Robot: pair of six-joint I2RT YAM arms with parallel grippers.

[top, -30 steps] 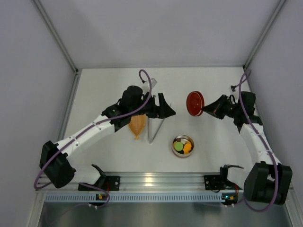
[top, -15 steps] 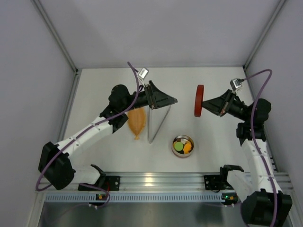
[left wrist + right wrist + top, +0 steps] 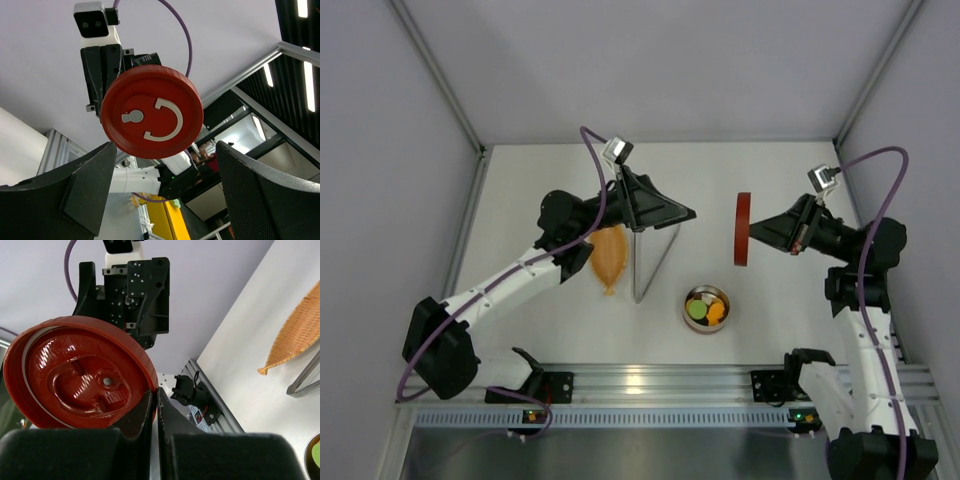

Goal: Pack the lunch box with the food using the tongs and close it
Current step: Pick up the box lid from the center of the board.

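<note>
Count: I see one lunch box tin (image 3: 706,308), one red lid (image 3: 743,229), one pair of tongs (image 3: 655,262) and one orange wicker basket (image 3: 610,258). The food pieces (image 3: 700,309) number at least three: green, orange and dark.
Food: all of it sits inside the tin, which is open on the desk (image 3: 570,330) near the arm bases.
Lid: it is held up on edge above the desk, beyond the tin. Its white-marked top (image 3: 152,112) faces the left arm and its hollow underside (image 3: 75,372) faces the right wrist.
Tongs: they lie flat between basket and tin, long axis near to far, joined end toward me.
Left jaws: spread wide with nothing in them, above the tongs' far tips.
Right jaws: pinched tight on the lid's rim.
</note>
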